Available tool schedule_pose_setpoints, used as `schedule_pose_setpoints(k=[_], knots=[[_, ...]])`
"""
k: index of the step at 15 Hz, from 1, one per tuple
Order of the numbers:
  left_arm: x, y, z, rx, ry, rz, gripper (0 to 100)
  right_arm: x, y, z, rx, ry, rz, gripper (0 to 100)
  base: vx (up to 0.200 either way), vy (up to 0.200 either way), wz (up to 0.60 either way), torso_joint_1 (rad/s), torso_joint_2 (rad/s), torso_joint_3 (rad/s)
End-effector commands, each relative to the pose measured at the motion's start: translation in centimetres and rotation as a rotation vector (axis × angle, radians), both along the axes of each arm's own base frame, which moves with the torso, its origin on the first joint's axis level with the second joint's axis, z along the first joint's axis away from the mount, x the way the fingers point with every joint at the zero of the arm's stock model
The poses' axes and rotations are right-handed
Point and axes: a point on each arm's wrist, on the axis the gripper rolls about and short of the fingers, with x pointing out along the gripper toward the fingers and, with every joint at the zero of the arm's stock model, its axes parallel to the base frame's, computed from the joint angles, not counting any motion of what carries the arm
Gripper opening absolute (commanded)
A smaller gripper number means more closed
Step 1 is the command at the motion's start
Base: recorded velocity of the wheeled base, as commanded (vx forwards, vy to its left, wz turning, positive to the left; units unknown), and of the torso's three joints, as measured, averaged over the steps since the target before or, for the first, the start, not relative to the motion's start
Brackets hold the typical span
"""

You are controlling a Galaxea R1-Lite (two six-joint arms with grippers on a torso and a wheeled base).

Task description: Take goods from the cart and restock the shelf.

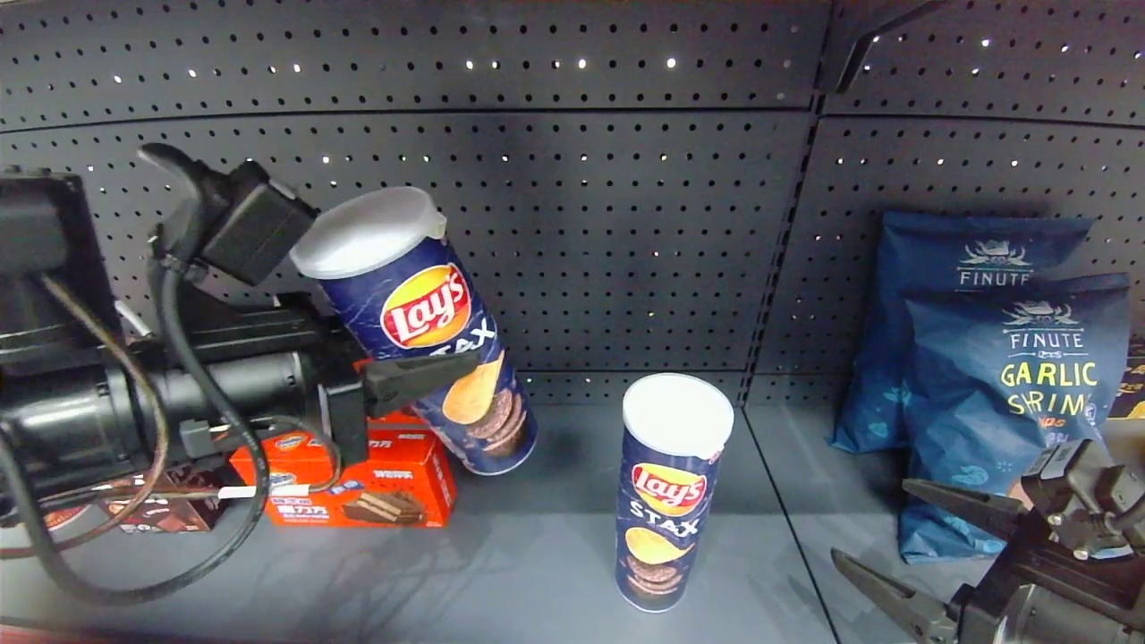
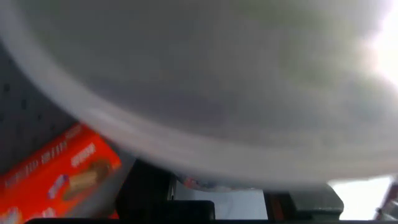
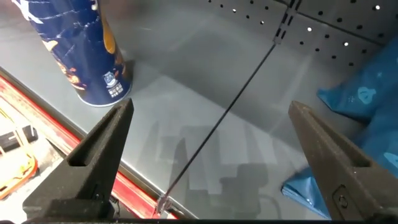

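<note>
My left gripper is shut on a dark blue chip can with a white lid, held tilted above the left part of the grey shelf; its base is in the air to the right of an orange box. The can's lid looms close in the left wrist view. A second, identical chip can stands upright mid-shelf; its lower part also appears in the right wrist view. My right gripper hangs open at the front right, its fingers wide apart over bare shelf.
Two blue snack bags lean against the perforated back panel at the right. A dark box lies left of the orange box. A divider line runs across the shelf floor. The shelf's red front edge is below.
</note>
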Motion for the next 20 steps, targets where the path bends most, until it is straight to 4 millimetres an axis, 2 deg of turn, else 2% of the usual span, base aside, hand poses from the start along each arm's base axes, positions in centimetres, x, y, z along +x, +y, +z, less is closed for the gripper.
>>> schedule_pose_setpoints(k=[1, 10, 13, 20], knots=[[3.2, -1.3, -0.8, 0.034, 0.019, -0.003, 0, 0.1, 0.0, 0.0, -0.001, 0.000, 0.000, 100, 0.000, 0.000, 0.00, 0.000, 0.00, 0.000], [7.3, -3.2, -4.0, 0.121, 0.055, -0.036, 0, 0.9, 0.4, 0.0, -0.009, 0.013, -0.003, 100, 0.000, 0.000, 0.00, 0.000, 0.00, 0.000], [8.4, -4.8, -5.1, 0.140, 0.073, -0.069, 0, 1.2, 0.6, 0.0, -0.011, 0.017, -0.003, 100, 0.000, 0.000, 0.00, 0.000, 0.00, 0.000], [11.3, -7.9, -6.3, 0.145, 0.077, -0.119, 0, 1.2, 0.6, -0.1, -0.014, 0.023, -0.005, 100, 0.000, 0.000, 0.00, 0.000, 0.00, 0.000]])
